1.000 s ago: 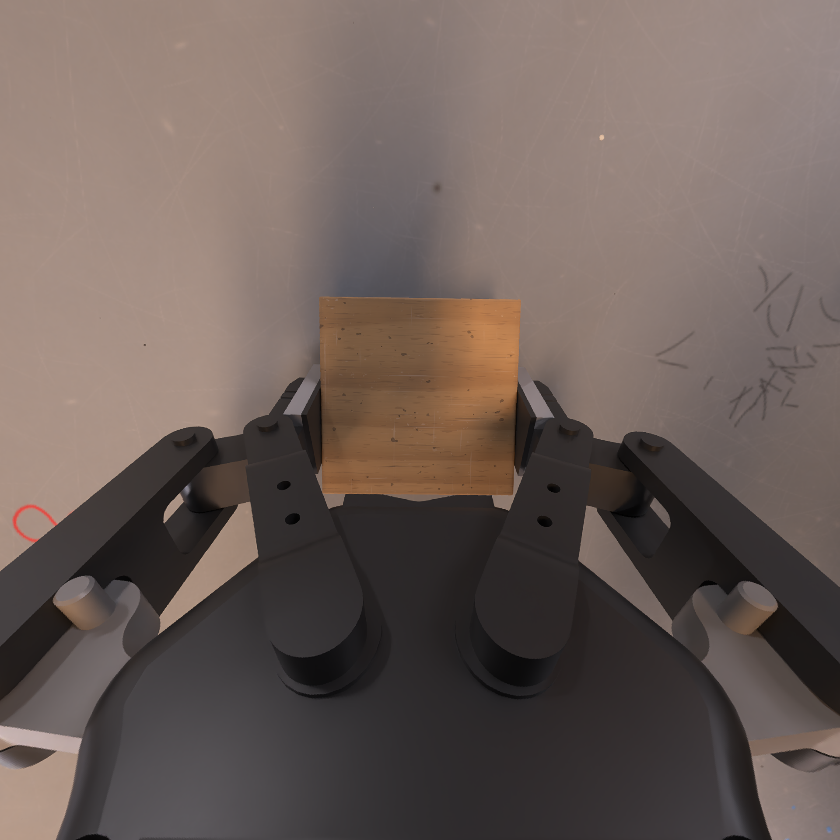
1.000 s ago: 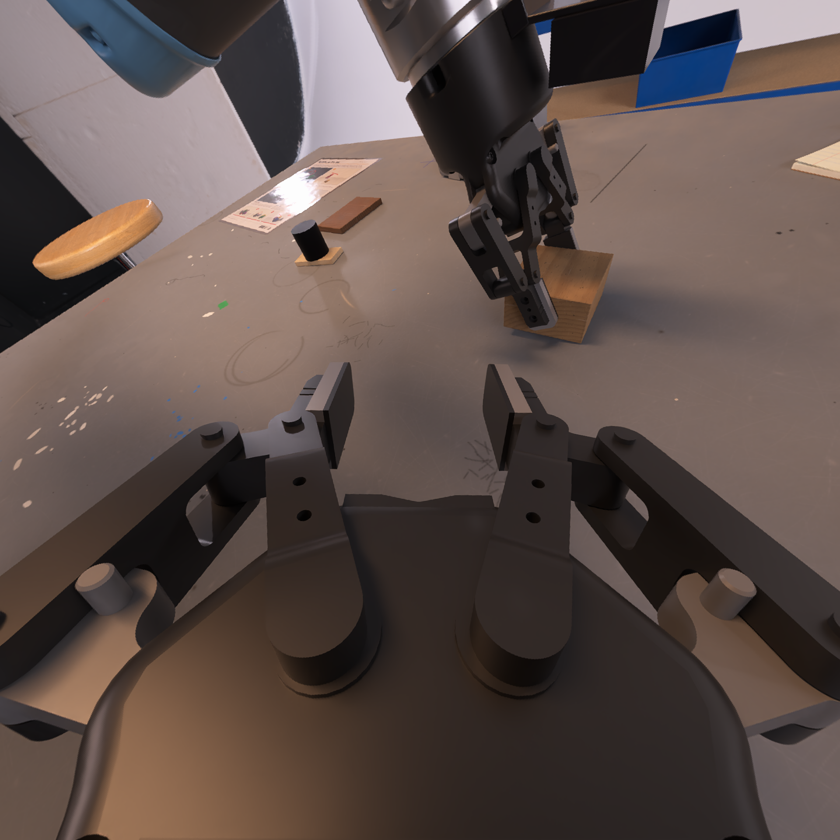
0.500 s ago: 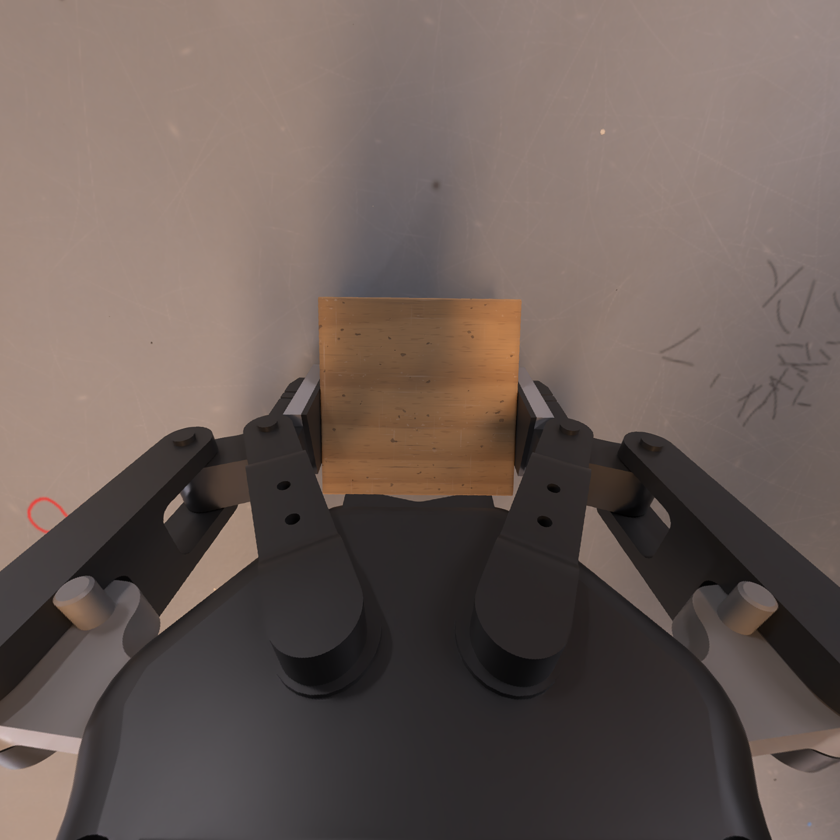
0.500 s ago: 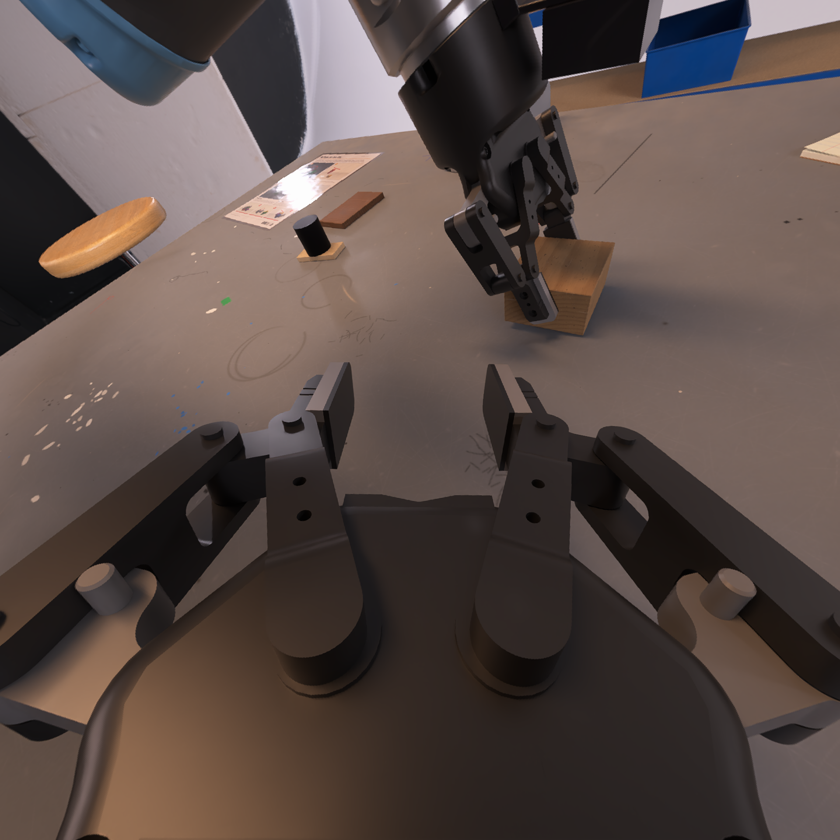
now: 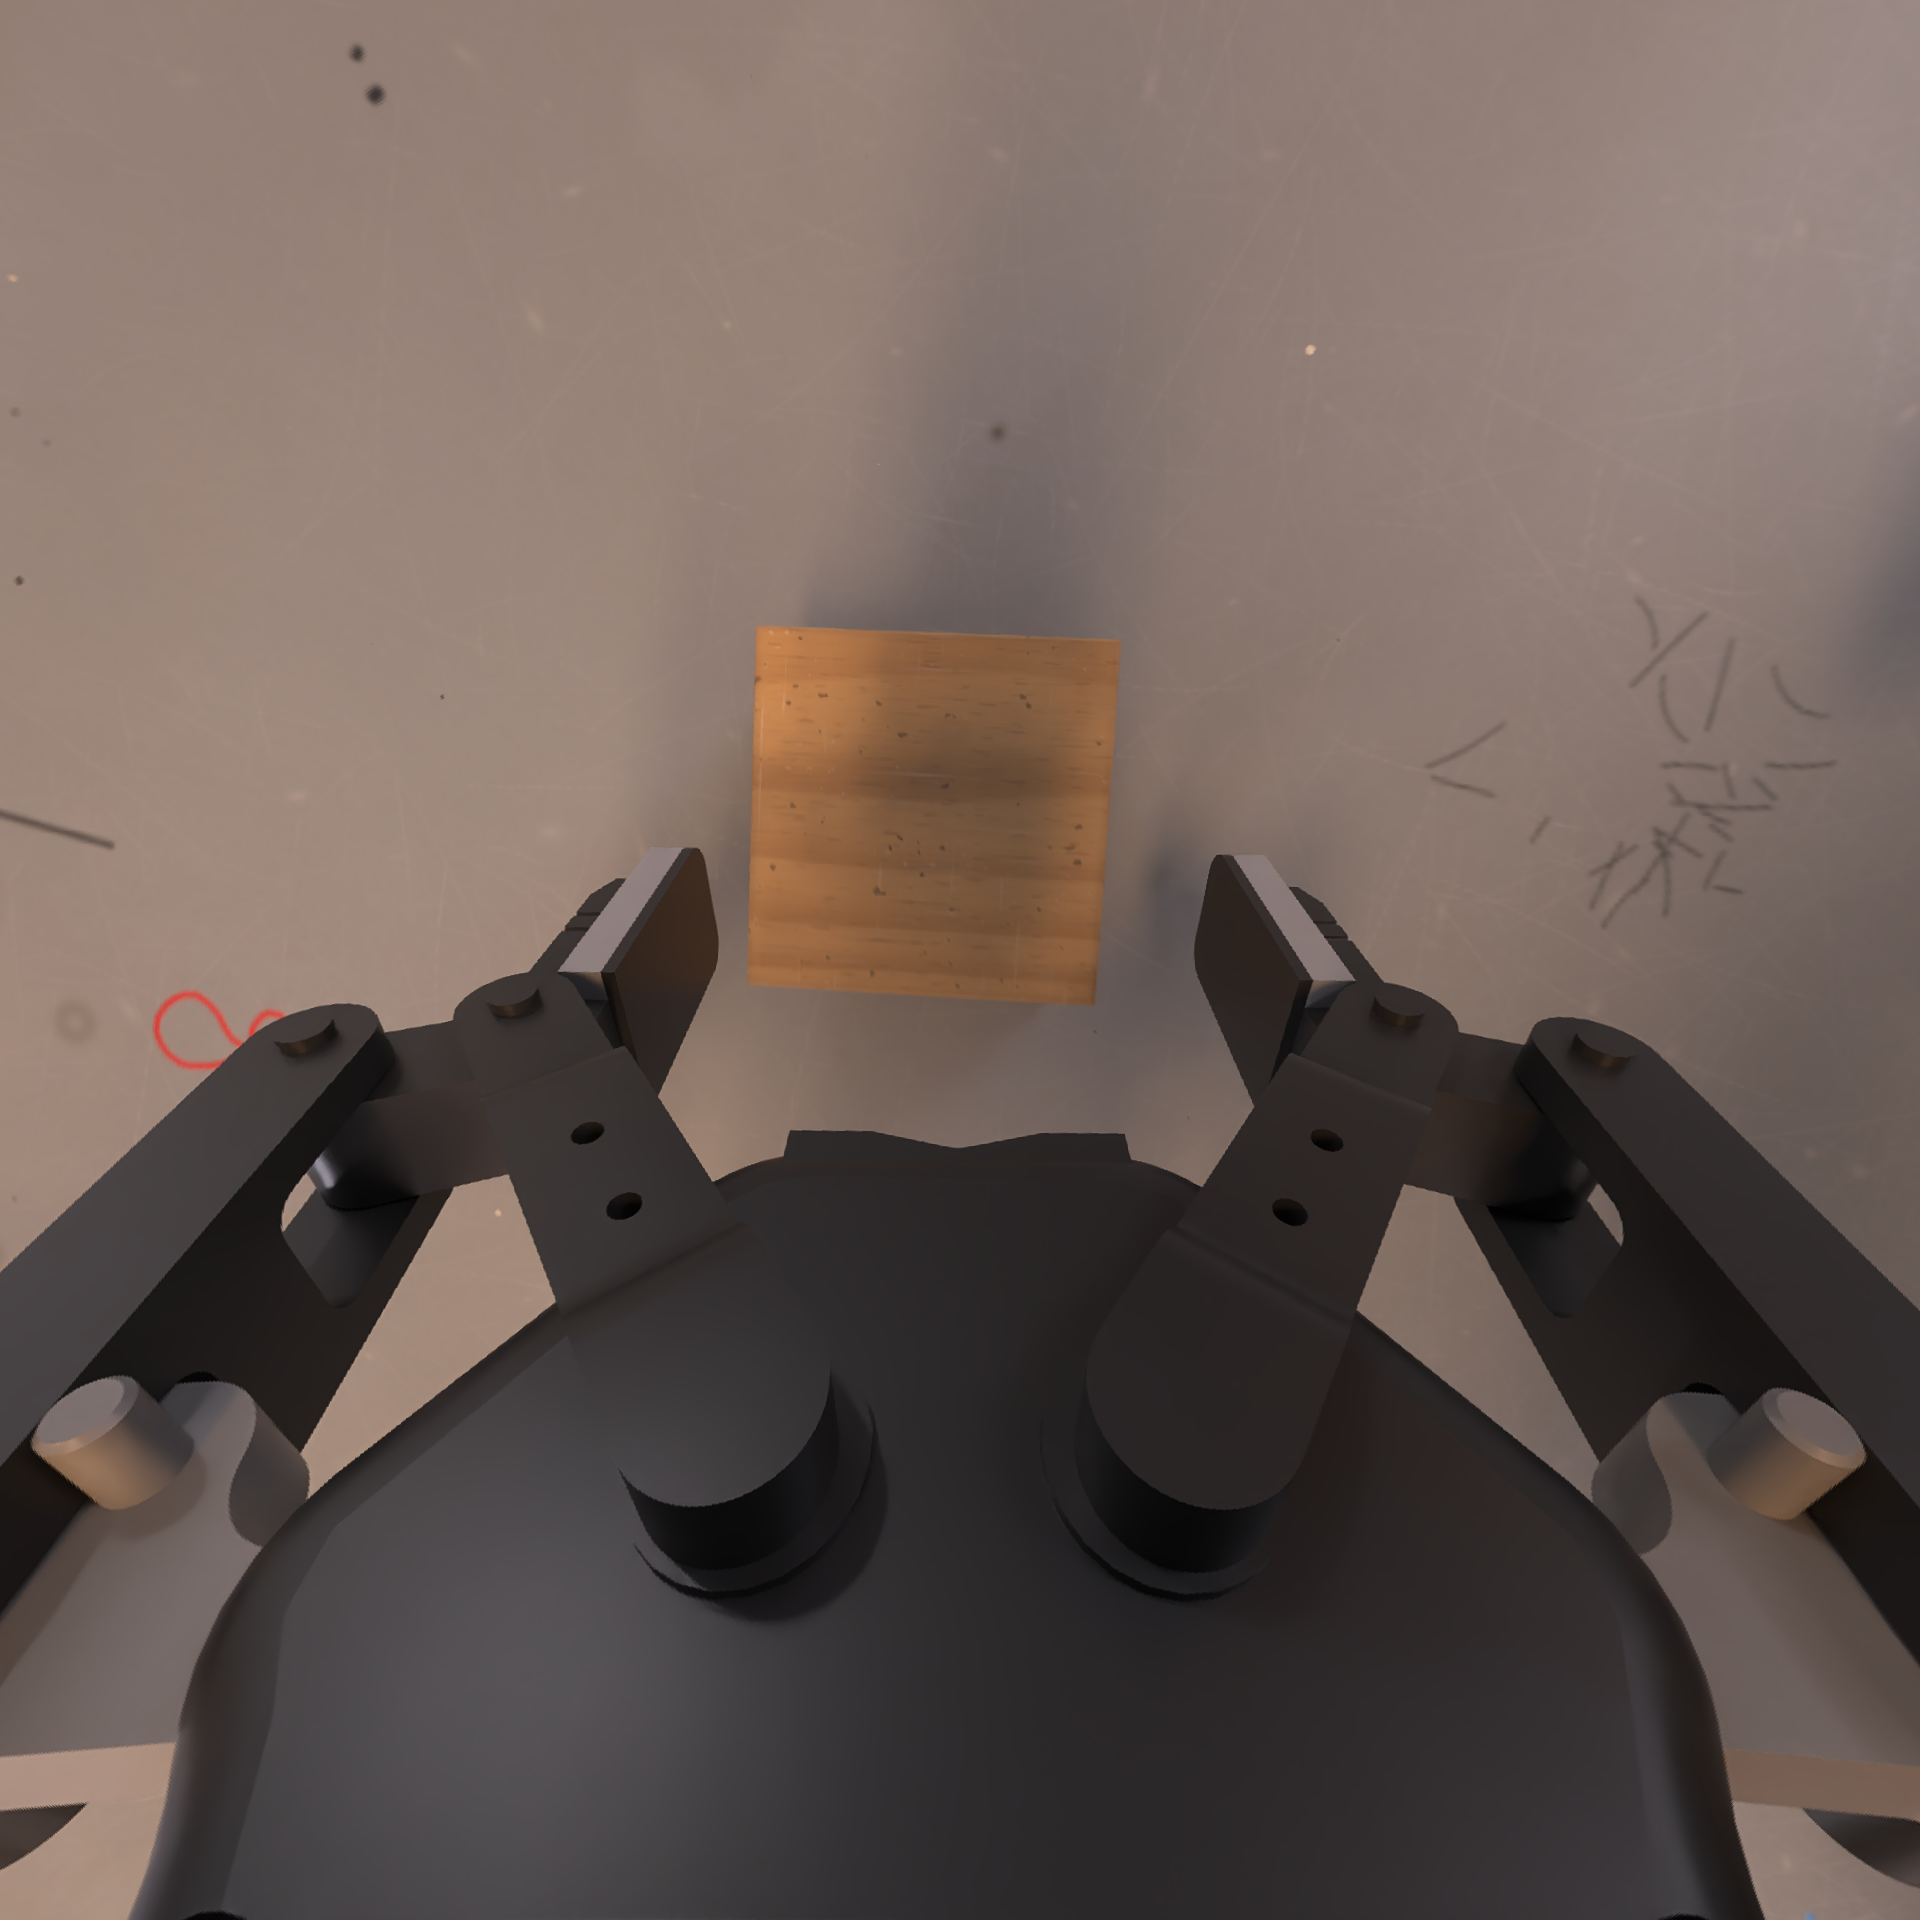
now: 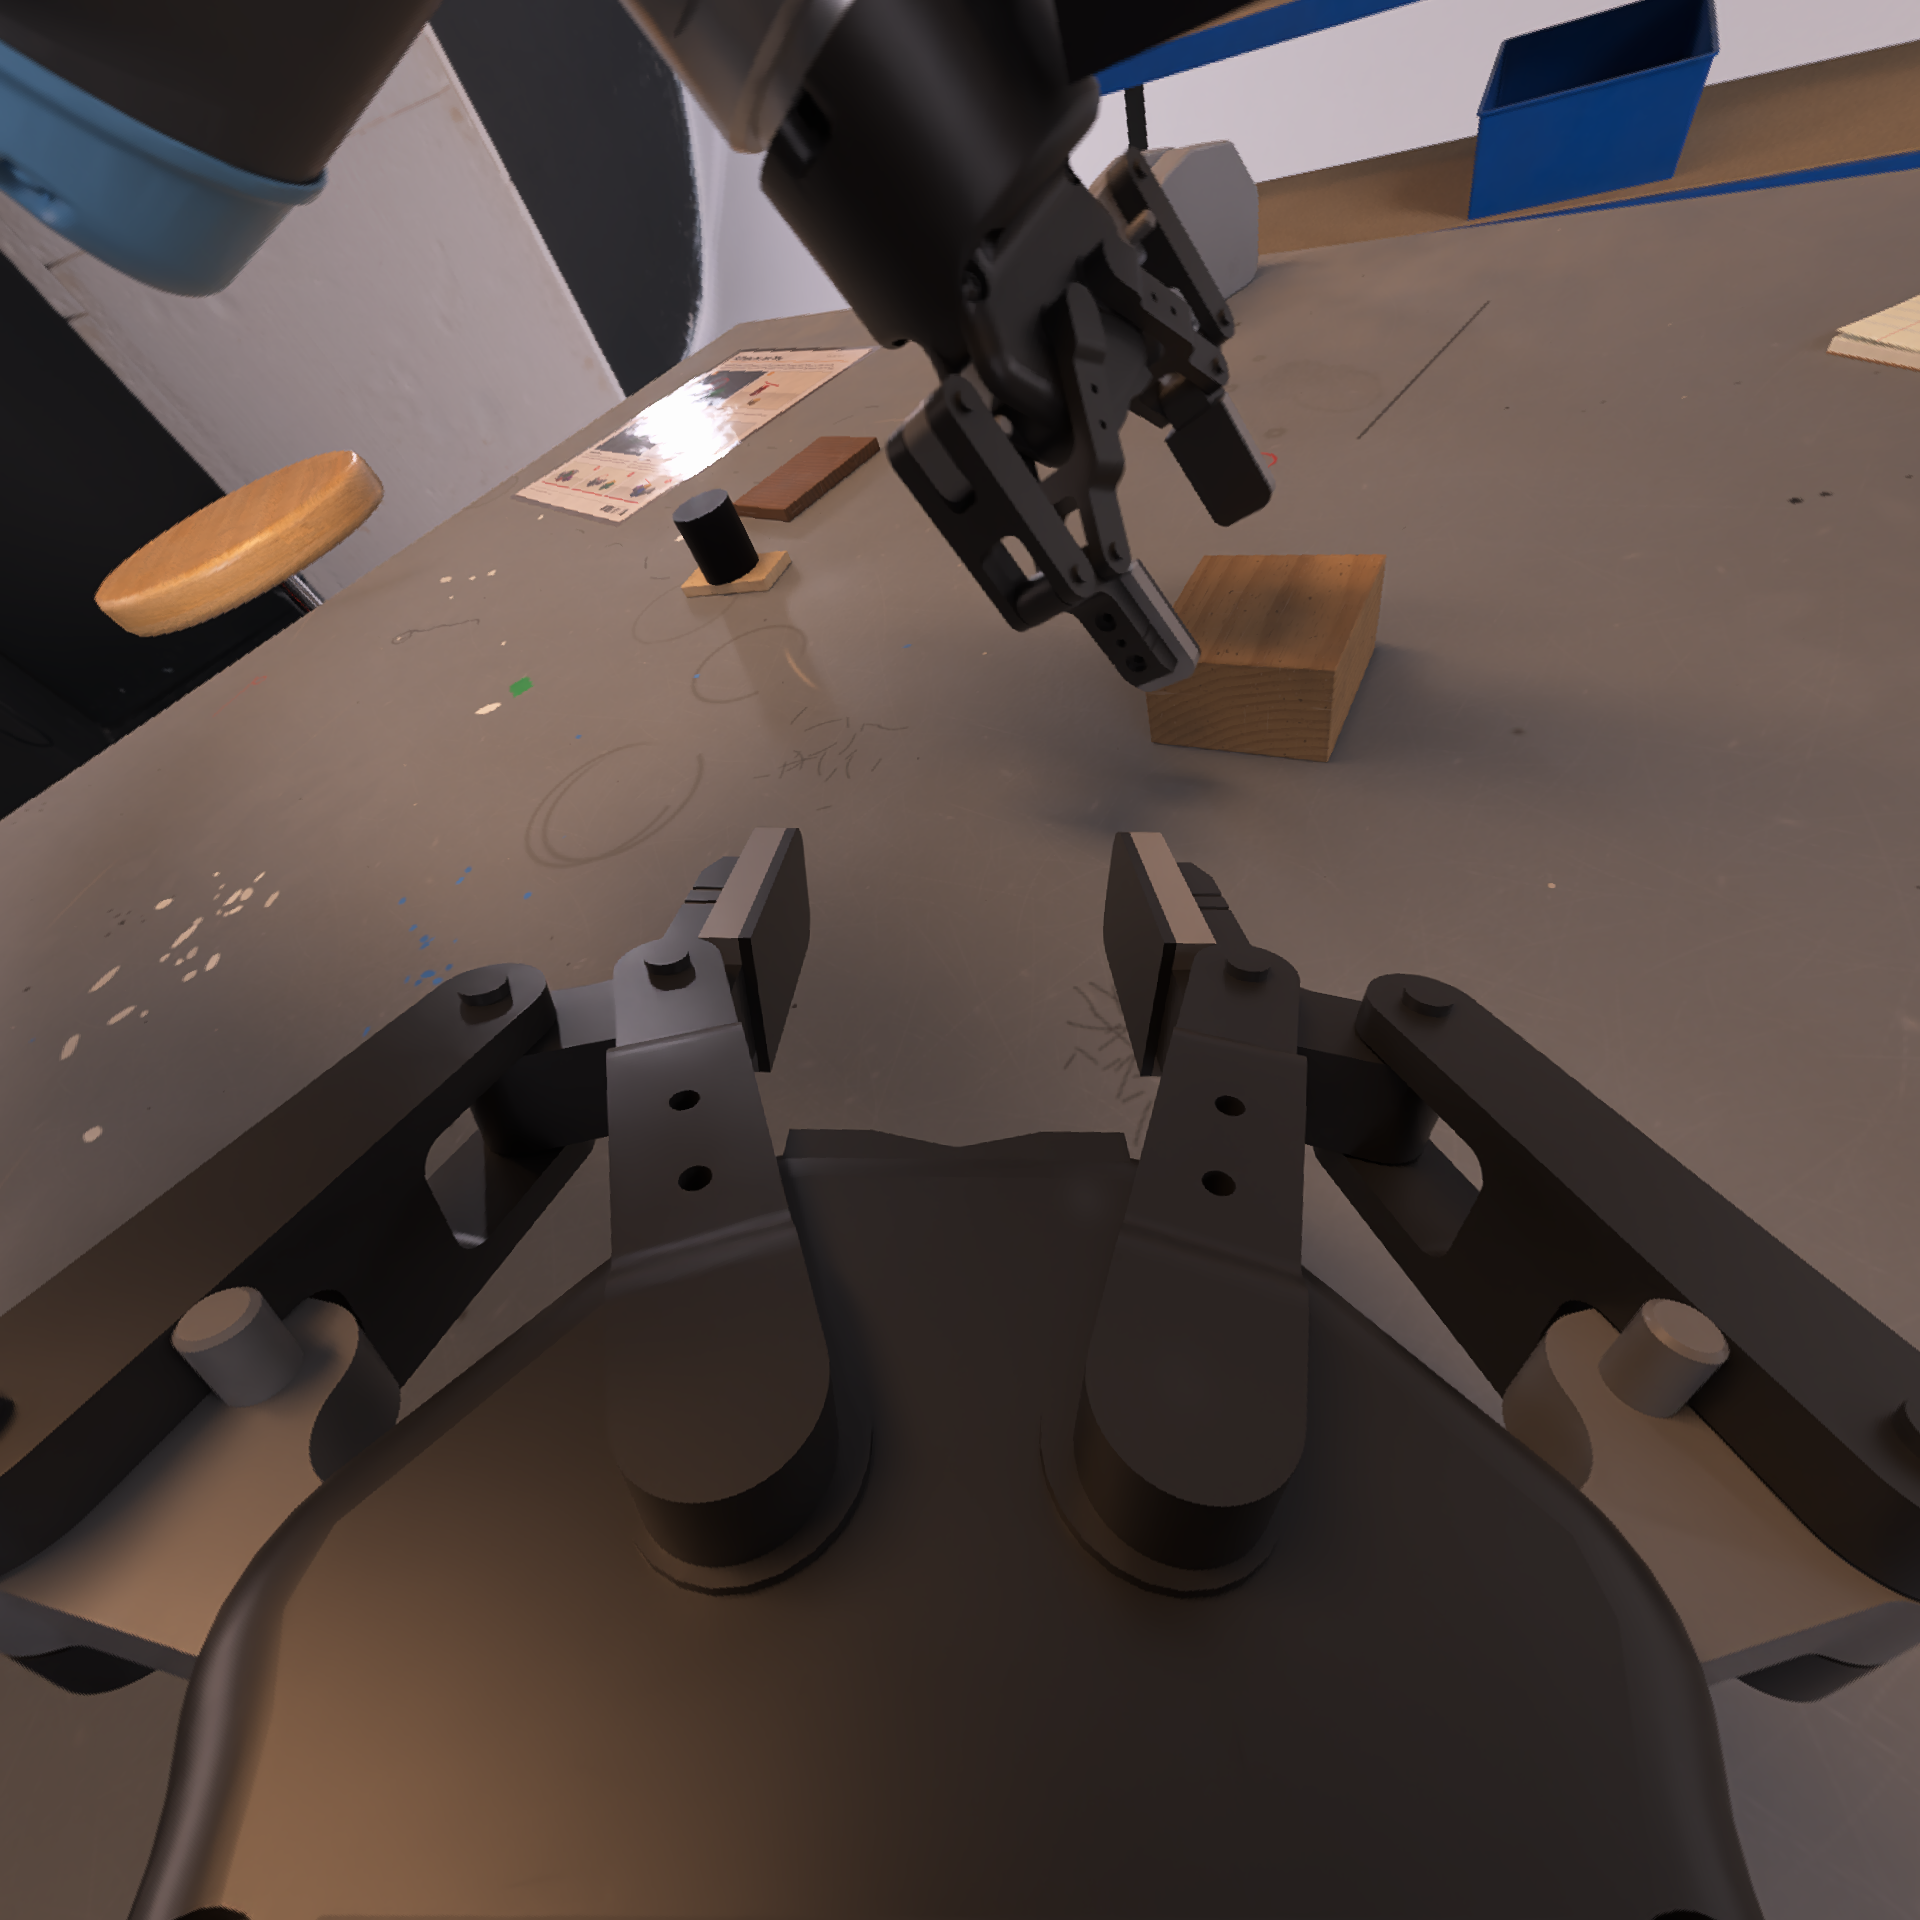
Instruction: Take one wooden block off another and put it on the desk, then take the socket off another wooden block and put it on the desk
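A wooden block (image 5: 928,816) lies flat on the grey desk (image 5: 416,416). My left gripper (image 5: 956,925) hangs open above it, jaws wide on either side, touching nothing. In the right wrist view the same block (image 6: 1273,655) rests on the desk under the left gripper (image 6: 1195,551). A black socket (image 6: 715,537) stands upright on a thin pale wooden block (image 6: 738,577) farther back left. My right gripper (image 6: 954,925) is open and empty, above the desk in front of the block.
A dark brown flat piece (image 6: 810,476) and a glossy printed sheet (image 6: 707,421) lie behind the socket. A blue bin (image 6: 1590,104) and a grey device (image 6: 1205,203) stand at the far edge. A round wooden stool (image 6: 244,540) stands off the desk's left side.
My left gripper has opened, let go of the wooden block and risen away from it. The block now rests on the desk. The right gripper has barely moved.
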{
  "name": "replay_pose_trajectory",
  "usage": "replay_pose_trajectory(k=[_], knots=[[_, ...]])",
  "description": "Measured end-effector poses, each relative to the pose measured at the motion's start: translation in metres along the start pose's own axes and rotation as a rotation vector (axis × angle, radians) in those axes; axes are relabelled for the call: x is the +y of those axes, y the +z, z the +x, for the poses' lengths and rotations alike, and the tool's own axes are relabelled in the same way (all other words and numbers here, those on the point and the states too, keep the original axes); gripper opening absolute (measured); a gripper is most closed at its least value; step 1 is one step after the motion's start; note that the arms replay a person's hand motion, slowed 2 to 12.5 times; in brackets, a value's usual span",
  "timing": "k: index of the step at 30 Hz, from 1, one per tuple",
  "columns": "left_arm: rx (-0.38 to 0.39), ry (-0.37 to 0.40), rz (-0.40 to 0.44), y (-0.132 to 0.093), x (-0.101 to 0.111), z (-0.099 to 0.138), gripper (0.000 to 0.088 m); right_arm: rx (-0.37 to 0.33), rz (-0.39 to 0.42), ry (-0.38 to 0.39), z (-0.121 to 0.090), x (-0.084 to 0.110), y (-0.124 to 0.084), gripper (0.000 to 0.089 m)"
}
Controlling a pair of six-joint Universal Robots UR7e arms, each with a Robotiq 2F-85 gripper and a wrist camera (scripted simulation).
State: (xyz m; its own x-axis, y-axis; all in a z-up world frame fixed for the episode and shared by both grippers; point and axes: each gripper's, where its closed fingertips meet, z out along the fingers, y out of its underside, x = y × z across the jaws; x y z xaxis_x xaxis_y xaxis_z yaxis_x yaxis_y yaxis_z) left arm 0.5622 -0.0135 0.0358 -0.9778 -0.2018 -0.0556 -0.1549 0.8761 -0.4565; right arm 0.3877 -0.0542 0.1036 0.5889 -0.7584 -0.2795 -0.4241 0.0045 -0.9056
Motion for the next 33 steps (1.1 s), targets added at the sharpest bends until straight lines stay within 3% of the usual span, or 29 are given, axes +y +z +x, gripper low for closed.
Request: replay_pose_trajectory(k=[9, 17, 25, 33], knots=[[-0.026, -0.091, 0.176, -0.043, 0.009, 0.015, 0.0805, -0.002, 0.0, -0.003, -0.001, -0.001, -0.002, 0.0517], [-0.072, -0.234, 0.357, -0.088, 0.033, 0.032, 0.0825, -0.001, 0.0, -0.009, -0.002, -0.002, -0.002, 0.0517], [-0.193, -0.405, 0.484, -0.127, 0.08, 0.043, 0.0854, -0.001, -0.009, -0.017, -0.003, 0.0, -0.002, 0.0517], [-0.29, -0.552, 0.558, -0.153, 0.136, 0.058, 0.0854, -0.006, -0.021, -0.017, -0.004, 0.003, 0.001, 0.0518]])
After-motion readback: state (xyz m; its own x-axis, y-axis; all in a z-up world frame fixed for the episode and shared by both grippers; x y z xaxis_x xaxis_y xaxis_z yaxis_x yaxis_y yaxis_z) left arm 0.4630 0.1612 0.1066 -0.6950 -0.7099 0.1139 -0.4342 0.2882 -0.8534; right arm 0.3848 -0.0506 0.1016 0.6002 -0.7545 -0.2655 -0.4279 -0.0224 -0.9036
